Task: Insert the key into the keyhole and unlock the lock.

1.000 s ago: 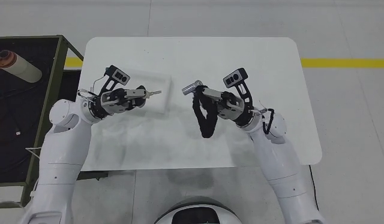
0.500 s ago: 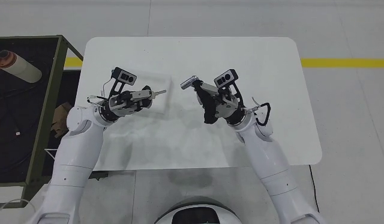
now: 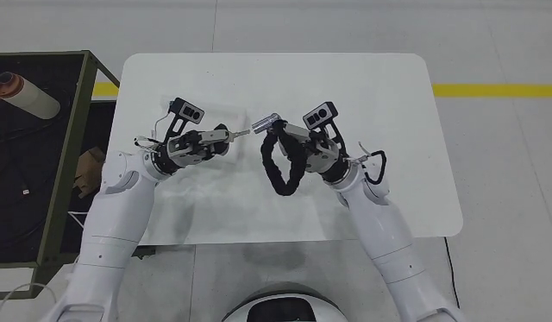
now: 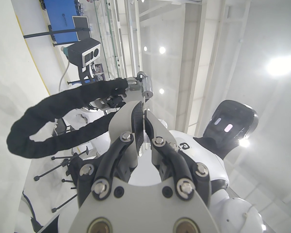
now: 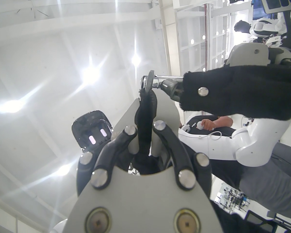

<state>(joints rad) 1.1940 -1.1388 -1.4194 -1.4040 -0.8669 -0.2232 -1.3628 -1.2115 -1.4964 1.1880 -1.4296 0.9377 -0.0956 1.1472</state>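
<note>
Facing each other over the white worktop (image 3: 388, 89), the right gripper (image 3: 285, 133) had its jaws clenched on the black-sleeved cable lock (image 3: 278, 168) beside its silver cylinder (image 3: 270, 122); at the cylinder's 9 o'clock, the left gripper (image 3: 222, 137) pinched the key (image 3: 241, 134) in its jaws, tip at the cylinder's keyhole face.

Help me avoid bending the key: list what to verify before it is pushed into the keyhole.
1. Grip on the key: ok, the left gripper is shut on its head.
2. Grip on the lock: ok, the right gripper is shut on its black cable beside the cylinder.
3. The keyhole faces the key: ok.
4. Tip lined up with the slot: cannot tell; it is close, but exact alignment is not readable.
5. Cable loop out of the key's path: ok, it hangs off to the side.
</note>
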